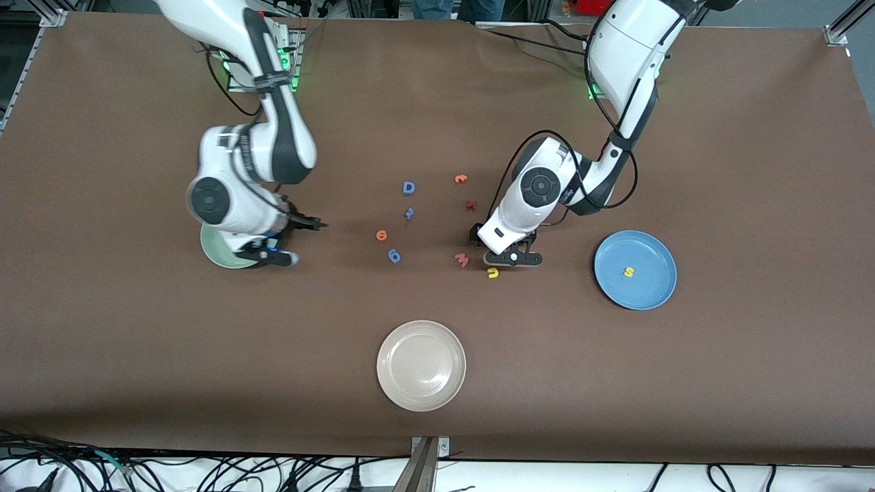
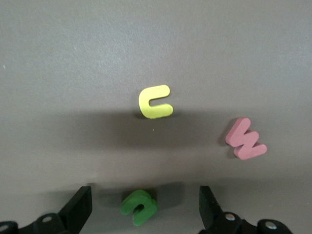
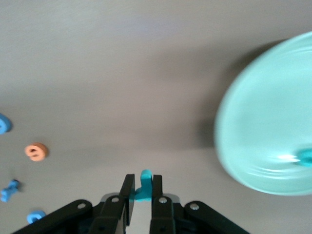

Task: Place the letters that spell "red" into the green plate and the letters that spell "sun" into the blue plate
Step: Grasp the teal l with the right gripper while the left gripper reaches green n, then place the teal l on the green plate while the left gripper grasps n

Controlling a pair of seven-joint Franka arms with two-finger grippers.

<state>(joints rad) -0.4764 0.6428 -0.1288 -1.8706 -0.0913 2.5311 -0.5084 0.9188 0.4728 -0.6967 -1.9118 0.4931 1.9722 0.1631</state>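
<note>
Right gripper (image 3: 142, 195) is pinching a teal letter (image 3: 144, 185) just beside the green plate (image 3: 265, 126), so that one needs dropping in. Left gripper (image 2: 145, 207) hangs wide open around the green u (image 2: 139, 207); next, close, then carry it to the blue plate (image 1: 649, 290).

- Even overhead light leaves the brown worktop (image 1: 137, 355) bright, with soft short shadows under both arms.
- In the right wrist view the green plate (image 3: 268, 131) is smeared by blur, a white glare streak near its rim.
- The left wrist view is sharp; the yellow letter (image 2: 155, 102) sits in the arm's broad dim shadow.
</note>
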